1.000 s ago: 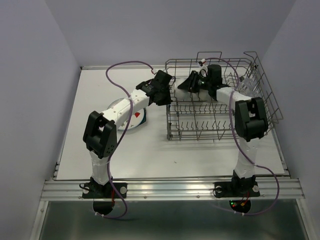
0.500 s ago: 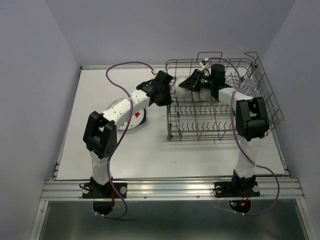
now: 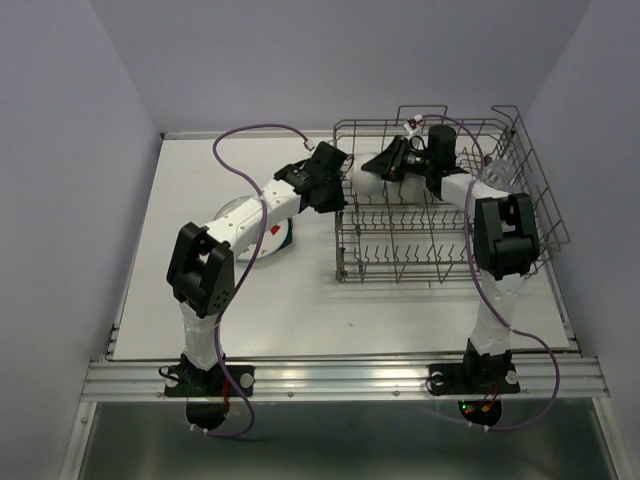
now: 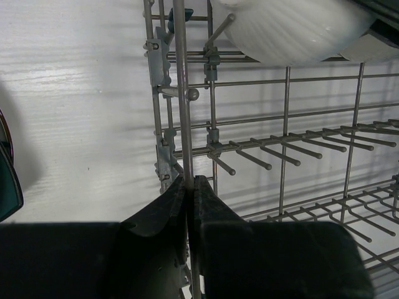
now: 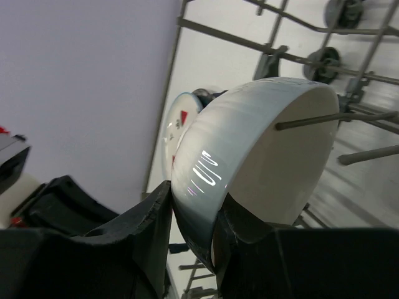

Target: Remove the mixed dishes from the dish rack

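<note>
At 6 o'clock the left gripper (image 4: 189, 182) has its black jaws pressed together on one thin upright wire of the grey dish rack (image 4: 287, 149), and this wire runs from the jaws straight up to 12 o'clock. A ribbed white bowl (image 4: 293, 31) shows at 1 o'clock, above the rows of tines. The white table (image 4: 81, 93) fills the side from 9 to 11 o'clock, and at 8 o'clock, at the very edge, a small part of the dark teal plate (image 4: 7, 187) shows, apart from the rack.
</note>
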Robot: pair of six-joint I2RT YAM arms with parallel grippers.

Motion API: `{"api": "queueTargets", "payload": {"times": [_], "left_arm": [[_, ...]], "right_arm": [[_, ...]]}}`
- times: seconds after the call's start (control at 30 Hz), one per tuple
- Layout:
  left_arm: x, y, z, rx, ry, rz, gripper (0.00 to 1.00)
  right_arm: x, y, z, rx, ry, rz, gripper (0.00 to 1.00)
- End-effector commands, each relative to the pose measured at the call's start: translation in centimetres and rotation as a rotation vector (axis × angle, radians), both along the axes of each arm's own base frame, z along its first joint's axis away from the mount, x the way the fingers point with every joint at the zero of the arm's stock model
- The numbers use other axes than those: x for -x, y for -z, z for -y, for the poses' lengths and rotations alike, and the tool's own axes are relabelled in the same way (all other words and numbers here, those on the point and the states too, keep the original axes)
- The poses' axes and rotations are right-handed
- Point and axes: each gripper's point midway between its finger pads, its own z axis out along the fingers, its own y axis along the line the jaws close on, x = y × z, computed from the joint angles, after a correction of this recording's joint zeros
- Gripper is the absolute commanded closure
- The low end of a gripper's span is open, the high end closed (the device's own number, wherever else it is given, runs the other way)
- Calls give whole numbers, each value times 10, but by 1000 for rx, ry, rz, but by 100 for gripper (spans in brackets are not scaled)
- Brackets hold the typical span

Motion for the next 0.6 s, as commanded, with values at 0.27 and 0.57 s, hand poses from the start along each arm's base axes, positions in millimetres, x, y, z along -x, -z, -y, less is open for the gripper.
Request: {"api": "queueTargets", "payload": {"times": [0.27, 0.57], "left_arm": [[-7, 0, -19, -60, -48, 16, 97], [-12, -14, -13, -39, -41, 41, 86]], "right_arm": [[55, -160, -1, -157, -351, 543, 99], [81, -196, 6, -132, -413, 703, 99]]}}
